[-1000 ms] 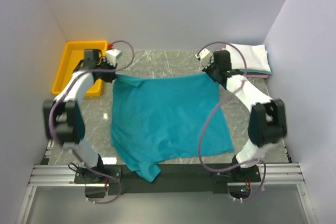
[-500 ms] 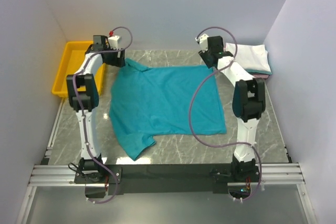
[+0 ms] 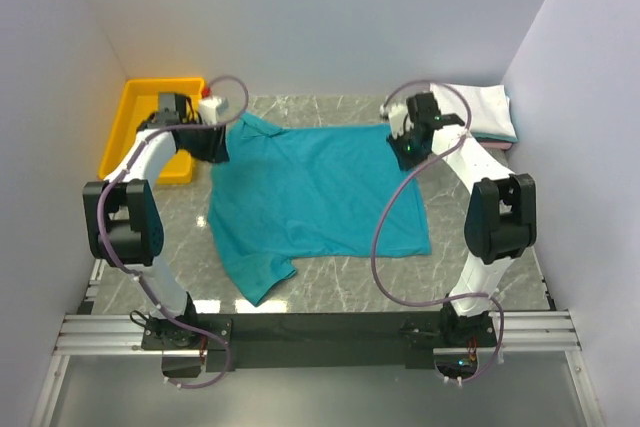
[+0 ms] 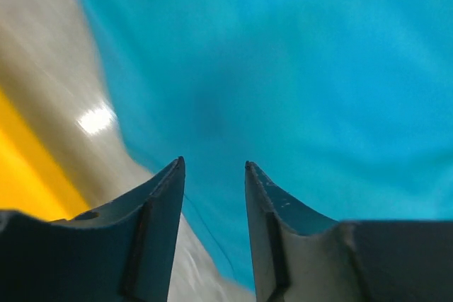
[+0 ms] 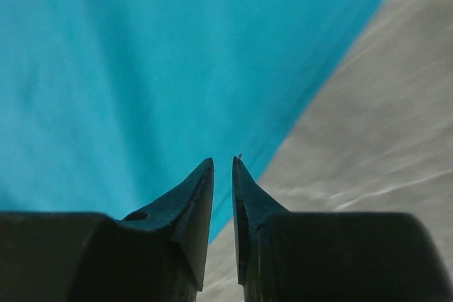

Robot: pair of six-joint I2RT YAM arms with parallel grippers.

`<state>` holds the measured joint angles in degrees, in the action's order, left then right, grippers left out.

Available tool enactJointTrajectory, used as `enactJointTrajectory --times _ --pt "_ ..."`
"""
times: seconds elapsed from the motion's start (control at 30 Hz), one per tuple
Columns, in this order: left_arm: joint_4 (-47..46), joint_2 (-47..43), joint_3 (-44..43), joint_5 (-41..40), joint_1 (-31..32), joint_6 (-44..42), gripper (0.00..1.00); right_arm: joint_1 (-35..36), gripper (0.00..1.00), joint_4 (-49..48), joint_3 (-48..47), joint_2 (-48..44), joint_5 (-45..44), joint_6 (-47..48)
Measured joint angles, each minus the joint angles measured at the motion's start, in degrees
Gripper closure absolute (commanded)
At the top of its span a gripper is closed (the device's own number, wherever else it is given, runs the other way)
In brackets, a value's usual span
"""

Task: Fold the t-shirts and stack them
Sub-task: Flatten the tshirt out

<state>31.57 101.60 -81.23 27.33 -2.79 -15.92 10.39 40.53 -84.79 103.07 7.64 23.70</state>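
I am hovering my left hand (image 4: 212, 164), open and empty, and my right hand (image 5: 223, 160), barely parted, over the far corners of the teal t-shirt (image 3: 320, 192), which is lying spread on the counter (image 3: 330, 295). For a clean fold, I am planning matched grips at both corners.

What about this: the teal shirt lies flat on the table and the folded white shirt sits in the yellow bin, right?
No. The top external view shows the folded white shirt on the table's far right corner, not inside the yellow bin. The teal shirt is spread flat on the table.
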Motion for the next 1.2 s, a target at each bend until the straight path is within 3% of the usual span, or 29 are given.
enactJointTrajectory --times 0.17,0.3,0.47,0.67,0.83,1.03,1.2 --pt "7.0 -2.2 12.4 -2.6 0.0 -4.5 0.60 0.3 0.78 4.8 10.4 -0.8 2.4 0.0" --pt "9.8 -2.5 17.0 -6.0 0.2 -6.0 0.63 0.8 0.78 5.7 13.4 -1.0 3.1 -0.1" --pt "8.0 -0.1 17.0 -10.5 0.0 -6.0 0.65 1.1 0.80 3.6 12.7 3.0 1.7 -0.7" --pt "8.2 5.2 10.3 -13.1 -2.6 -7.1 0.61 1.1 0.79 1.6 11.3 6.4 -2.1 -1.4" --pt "9.5 4.4 9.9 -13.7 -3.8 -11.1 0.45 1.1 0.72 2.1 12.9 2.9 -3.3 -1.3" --pt "15.1 -6.4 10.4 -7.4 -2.6 -16.4 0.44 1.4 0.72 7.3 12.8 -10.8 1.3 -0.9" --pt "16.0 -19.2 17.9 -4.3 2.5 -20.1 0.44 2.5 0.73 9.2 16.2 -17.1 3.3 -0.7"
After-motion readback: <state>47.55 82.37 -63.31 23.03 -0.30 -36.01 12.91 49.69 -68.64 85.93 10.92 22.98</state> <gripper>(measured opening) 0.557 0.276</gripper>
